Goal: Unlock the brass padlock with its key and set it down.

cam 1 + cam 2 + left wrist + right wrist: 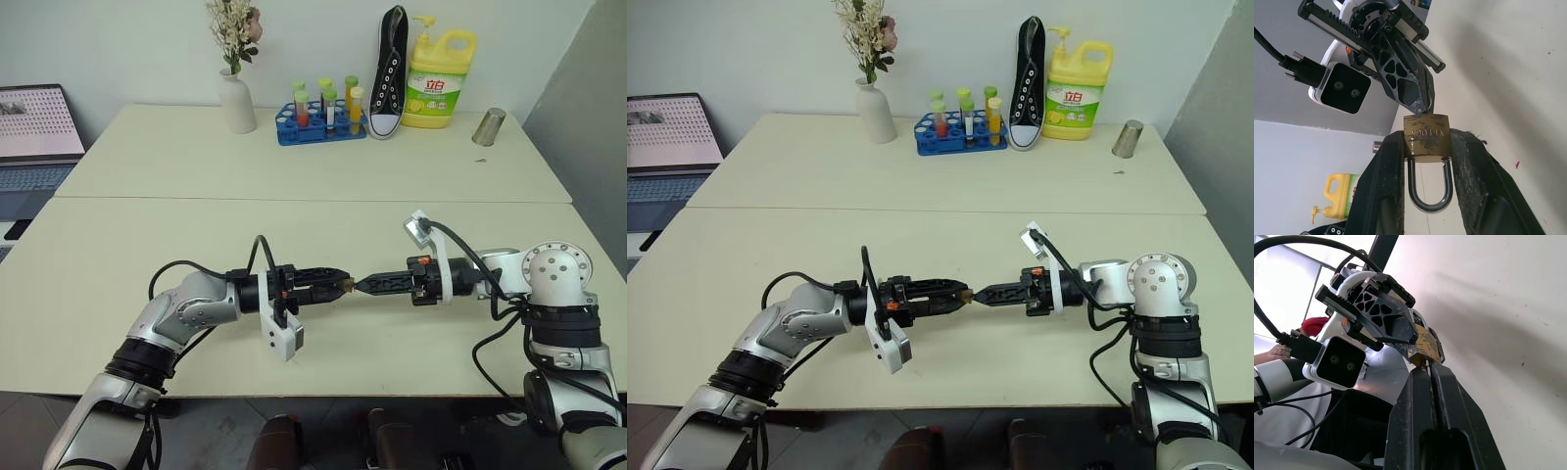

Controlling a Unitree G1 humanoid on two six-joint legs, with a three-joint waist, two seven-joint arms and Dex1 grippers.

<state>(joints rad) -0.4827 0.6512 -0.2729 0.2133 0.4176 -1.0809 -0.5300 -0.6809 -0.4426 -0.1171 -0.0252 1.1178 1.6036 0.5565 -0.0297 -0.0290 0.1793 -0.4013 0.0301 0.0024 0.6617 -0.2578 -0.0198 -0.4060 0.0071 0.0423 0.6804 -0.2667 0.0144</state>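
Note:
The brass padlock [1426, 134] is clamped by its body between the two fingers of my left gripper [342, 282], with its silvery shackle [1429, 196] pointing back toward the wrist. The hold is above the near half of the table, at mid width. My right gripper [361, 284] faces it tip to tip, its fingers pressed together. A thin sliver of the key [1431, 107] runs from those tips into the padlock's keyhole face; the remainder of the key is hidden between the fingers. In the right wrist view the shut fingertips [1422, 374] meet the padlock [1425, 345].
Along the table's far edge stand a white vase [236, 100], a blue test-tube rack [321, 122], a black shoe [390, 73], a yellow detergent bottle [439, 80] and a metal cup [488, 127]. A laptop [34, 127] sits off the table's left. A person's hand [1273, 352] rests behind the arm.

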